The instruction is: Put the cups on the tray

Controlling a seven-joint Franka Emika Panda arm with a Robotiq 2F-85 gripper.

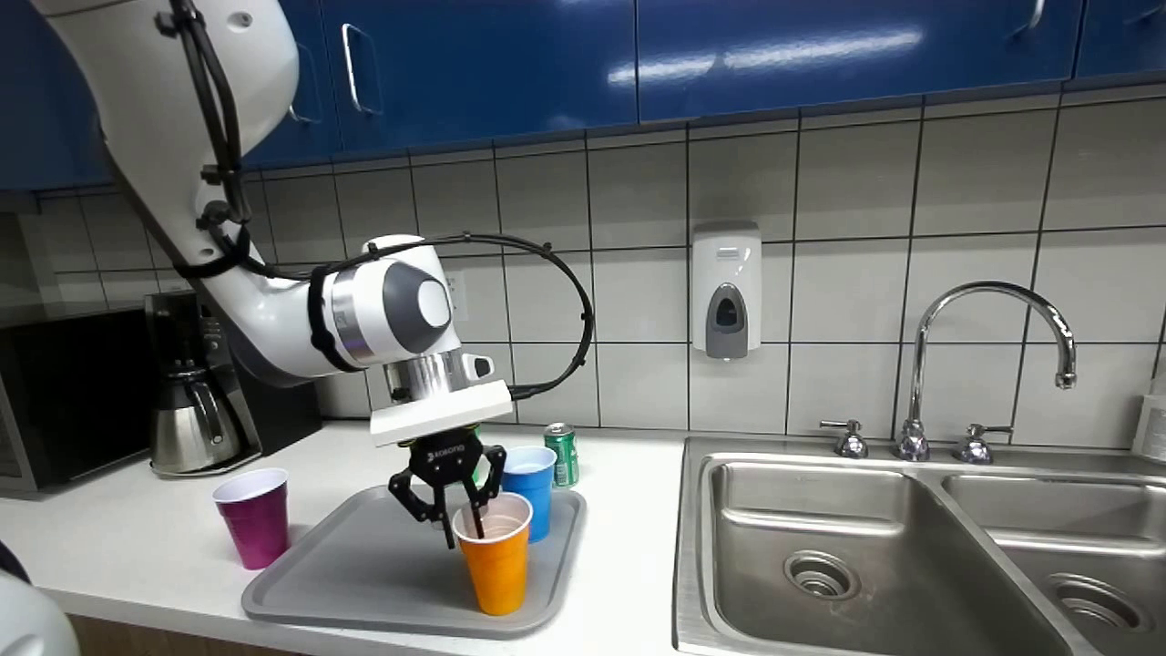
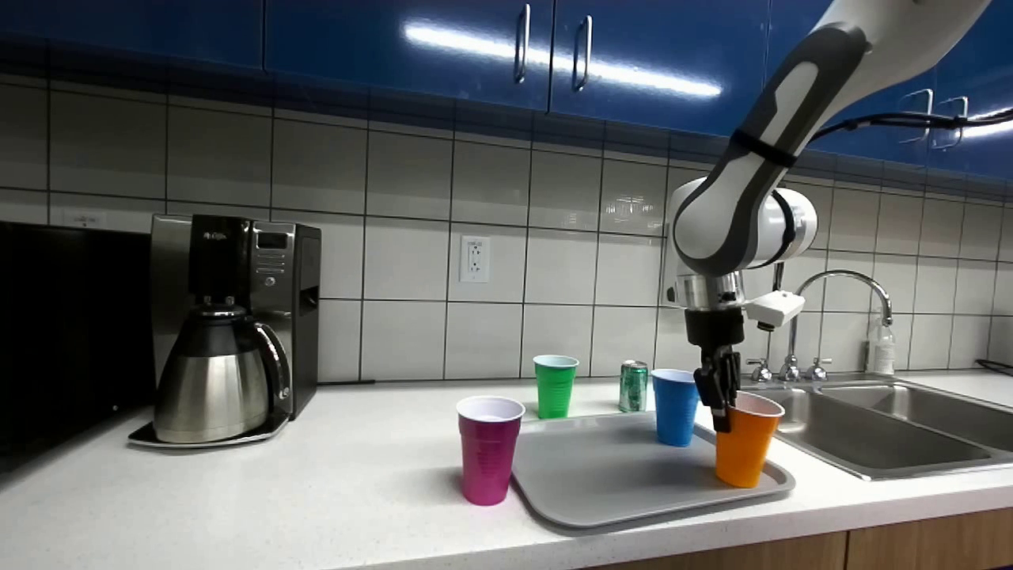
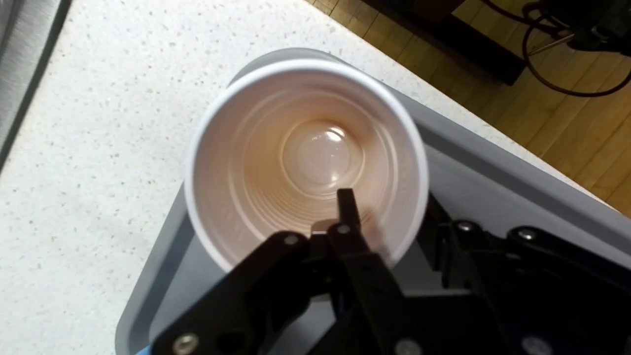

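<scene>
Well, the orange cup (image 1: 497,567) opens upward, long axis near vertical.

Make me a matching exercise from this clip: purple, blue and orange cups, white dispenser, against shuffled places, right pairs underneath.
1. purple cup
2. blue cup
3. orange cup
4. white dispenser

A. on the tiled wall
B. on the tray, one finger of the hand inside
C. on the counter, beside the tray
D. on the tray, no finger inside

Pairs: 1-C, 2-D, 3-B, 4-A
</scene>
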